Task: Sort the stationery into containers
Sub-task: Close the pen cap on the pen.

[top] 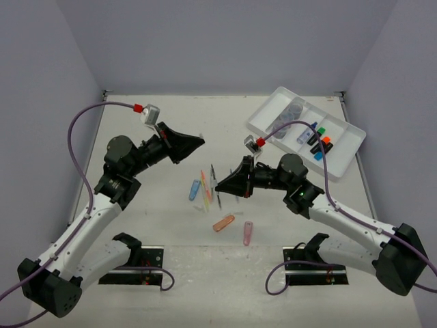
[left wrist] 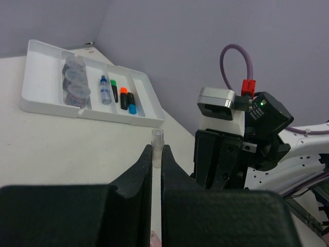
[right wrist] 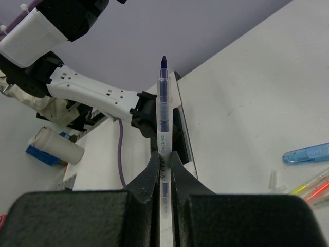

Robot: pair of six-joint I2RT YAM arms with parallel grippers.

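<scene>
**Gripping a pen and a clear cap, one in each gripper**

The right gripper has its fingers clamped on a thin clear-barrelled pen with a dark blue tip. The left gripper pinches a small clear plastic cap. Between the arms, thin coloured pens lie by a blue capsule-shaped piece, an orange one and a pink one. At the far right, the white divided plastic tray holds round grey-blue pots and black highlighters.
</scene>
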